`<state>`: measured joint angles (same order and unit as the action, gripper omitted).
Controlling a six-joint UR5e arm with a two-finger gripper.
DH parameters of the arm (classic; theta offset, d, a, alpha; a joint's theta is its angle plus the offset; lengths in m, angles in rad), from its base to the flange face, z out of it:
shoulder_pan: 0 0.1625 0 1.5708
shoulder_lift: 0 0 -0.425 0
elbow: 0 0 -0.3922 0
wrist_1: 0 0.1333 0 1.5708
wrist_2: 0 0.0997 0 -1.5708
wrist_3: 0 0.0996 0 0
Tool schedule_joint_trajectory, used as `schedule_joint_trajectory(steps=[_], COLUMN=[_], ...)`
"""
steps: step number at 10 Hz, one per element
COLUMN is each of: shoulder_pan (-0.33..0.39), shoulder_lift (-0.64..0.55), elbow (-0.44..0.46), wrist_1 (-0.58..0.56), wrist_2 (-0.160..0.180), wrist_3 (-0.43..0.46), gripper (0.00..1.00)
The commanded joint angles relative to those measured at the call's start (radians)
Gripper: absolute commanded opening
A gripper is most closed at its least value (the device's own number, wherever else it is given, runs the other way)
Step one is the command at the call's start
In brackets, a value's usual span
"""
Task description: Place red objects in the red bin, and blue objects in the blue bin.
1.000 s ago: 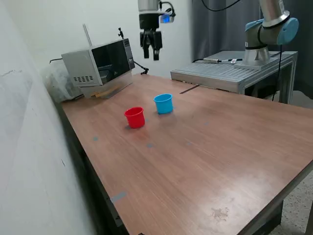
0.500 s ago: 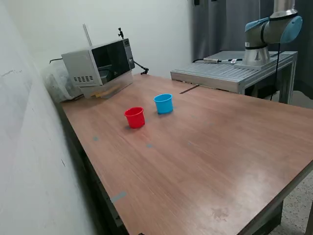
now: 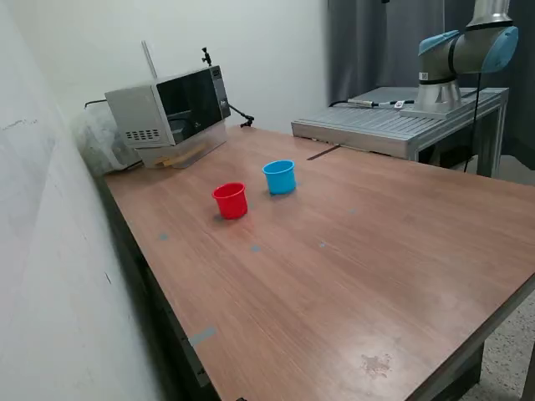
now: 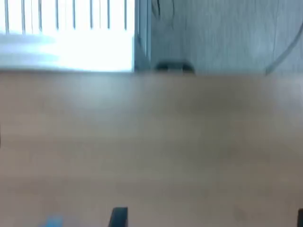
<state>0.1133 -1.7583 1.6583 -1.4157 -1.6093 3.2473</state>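
Red cup (image 3: 230, 200) & light-blue cup (image 3: 280, 177) upright, side by side on wooden table (image 3: 359, 251); claw open, empty.

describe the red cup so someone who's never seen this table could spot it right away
Start at the microwave at the far corner of the wooden table. In front of it two small tapered cups stand close together, apart. The red cup is the nearer one, on the exterior view's left of the light-blue cup.

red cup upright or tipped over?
Upright. In the exterior view the red cup stands on its narrow base on the table, open rim up, beside the light-blue cup. Contents cannot be seen.
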Motion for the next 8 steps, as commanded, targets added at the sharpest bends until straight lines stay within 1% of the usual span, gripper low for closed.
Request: schedule_joint_trajectory(steps=[1,3,6,8], shoulder_pan=[0.057,0.062,0.062,0.030], shoulder_lift=[-0.021,-0.024,-0.023,-0.023], elbow=[0.040,0.044,0.043,0.043], wrist_1=[0.264,0.279,0.278,0.279], wrist_2=[-0.001,0.003,0.000,-0.001], wrist_3=[-0.001,-0.001,-0.006,-0.008], gripper=[1.00,1.00,1.00,1.00])
